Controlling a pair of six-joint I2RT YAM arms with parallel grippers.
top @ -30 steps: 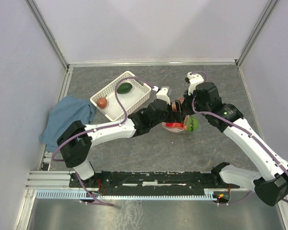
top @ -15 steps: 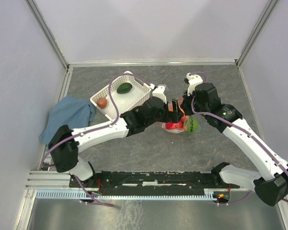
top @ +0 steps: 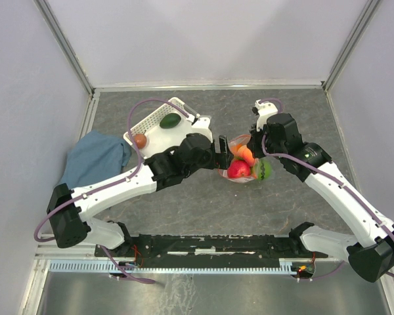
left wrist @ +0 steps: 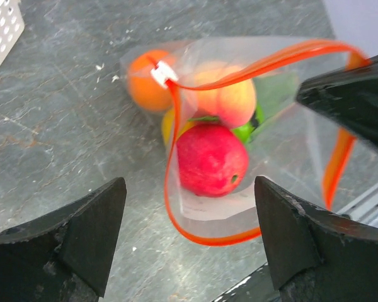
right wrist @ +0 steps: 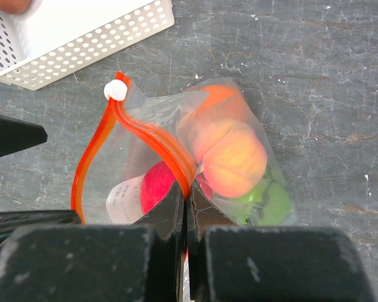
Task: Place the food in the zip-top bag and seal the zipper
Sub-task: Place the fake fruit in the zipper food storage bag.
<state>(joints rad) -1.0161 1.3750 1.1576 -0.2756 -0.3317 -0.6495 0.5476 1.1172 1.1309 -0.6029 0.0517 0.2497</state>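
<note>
Right hand [right wrist: 184, 196] is clamped on the zipper [right wrist: 151, 138] at the open mouth of the zip-top bag [right wrist: 164, 107], which lies mid-way across the worktop [top: 184, 210] with the red apple [left wrist: 209, 160], peach [left wrist: 230, 100], orange [left wrist: 143, 88] and green one [right wrist: 268, 204] inside. Left hand [left wrist: 189, 195] sits just beside the mouth, spread wide, gripping nothing. Avocado [top: 171, 121] and brown piece [top: 140, 140] sit in the white basket [top: 156, 134] toward the far left corner.

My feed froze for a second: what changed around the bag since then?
The left pincer, open and empty, drew back from over the zip-top bag toward the left, uncovering the food inside. Nothing was visibly grabbed or released. Unchanged: the right pincer stays shut on the zipper, holding the mouth open; the avocado and brown piece remain in the basket; the cloth lies at left.
</note>
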